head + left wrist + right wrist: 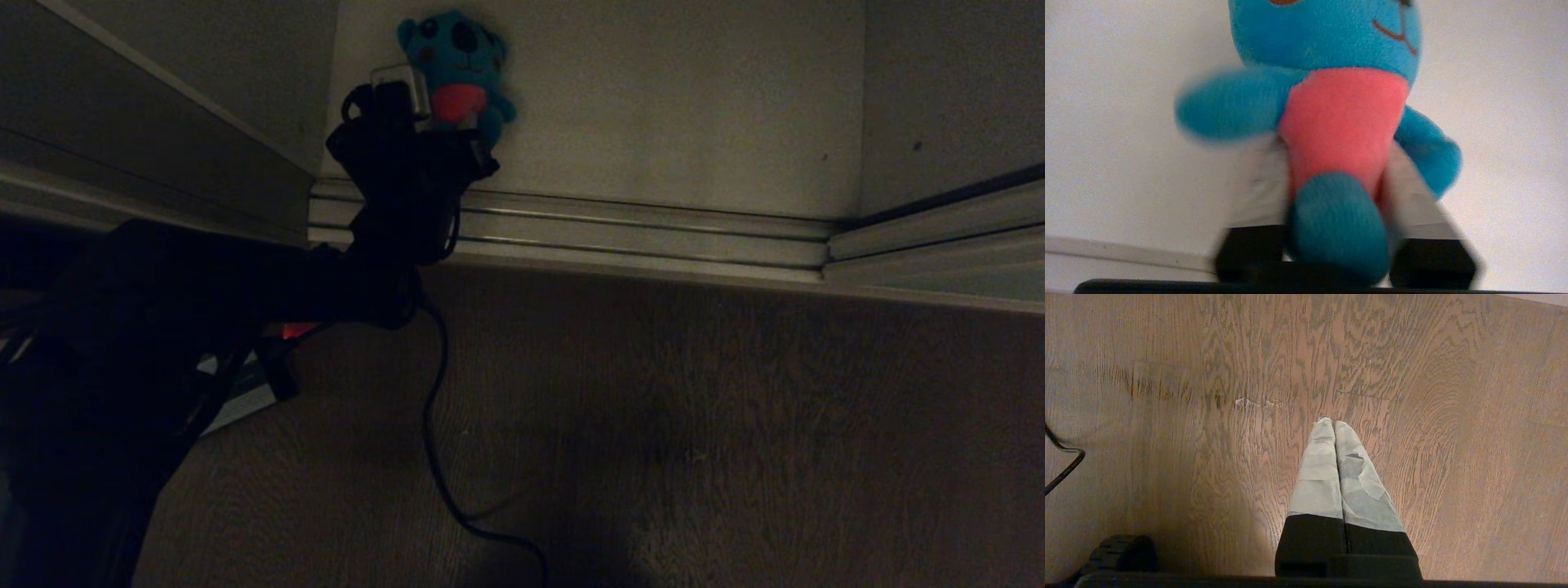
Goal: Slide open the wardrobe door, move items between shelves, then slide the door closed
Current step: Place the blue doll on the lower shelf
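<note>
Left wrist view: the left hand (1337,204) straddles the blue toy (1331,102) on the shelf (669,106) at twelve o'clock, grip uncertain; next, probably withdraw; right hand (1334,428) together.

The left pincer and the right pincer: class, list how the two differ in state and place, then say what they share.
1. The left pincer has its fingers either side of the blue plush toy; the right pincer holds nothing, fingers pressed together.
2. The left pincer reaches over the door track onto the off-white shelf; the right pincer hangs above the wood-grain floor.
Shared: pale fingers on black mounts.
</note>
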### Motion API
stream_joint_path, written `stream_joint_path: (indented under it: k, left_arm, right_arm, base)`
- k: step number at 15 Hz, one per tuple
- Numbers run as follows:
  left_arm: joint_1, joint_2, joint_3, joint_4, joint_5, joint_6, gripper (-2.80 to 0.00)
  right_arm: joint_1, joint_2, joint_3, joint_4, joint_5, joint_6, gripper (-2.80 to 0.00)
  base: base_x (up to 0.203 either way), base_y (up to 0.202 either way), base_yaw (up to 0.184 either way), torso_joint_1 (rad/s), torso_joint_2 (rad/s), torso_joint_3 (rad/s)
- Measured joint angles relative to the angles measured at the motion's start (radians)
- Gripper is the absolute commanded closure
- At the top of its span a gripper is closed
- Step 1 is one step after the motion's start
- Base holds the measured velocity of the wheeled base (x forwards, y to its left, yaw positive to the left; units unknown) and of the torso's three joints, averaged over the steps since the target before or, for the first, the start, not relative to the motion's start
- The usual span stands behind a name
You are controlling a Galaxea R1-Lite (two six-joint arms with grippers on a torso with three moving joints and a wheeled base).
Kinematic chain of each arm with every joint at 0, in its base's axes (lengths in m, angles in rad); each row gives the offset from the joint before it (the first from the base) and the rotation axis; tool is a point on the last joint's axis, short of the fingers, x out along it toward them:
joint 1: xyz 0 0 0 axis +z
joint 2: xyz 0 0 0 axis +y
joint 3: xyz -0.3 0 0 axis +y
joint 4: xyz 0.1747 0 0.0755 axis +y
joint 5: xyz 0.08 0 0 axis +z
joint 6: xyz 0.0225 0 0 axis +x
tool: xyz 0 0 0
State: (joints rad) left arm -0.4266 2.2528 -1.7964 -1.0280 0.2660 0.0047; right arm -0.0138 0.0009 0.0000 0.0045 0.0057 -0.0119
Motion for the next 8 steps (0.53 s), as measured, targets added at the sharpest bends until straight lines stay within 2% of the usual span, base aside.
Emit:
stream_joint_path:
  k: [8]
  left_arm:
    - [0.001, -0.008, -0.008, 0.015, 0.004, -0.012, -2.8]
  right_arm:
    - [0.0, 0.0, 0.0, 0.0, 0.0, 0.0, 0.0]
  base:
    - [0.0, 0.0, 0.0, 0.0, 0.0, 0.0]
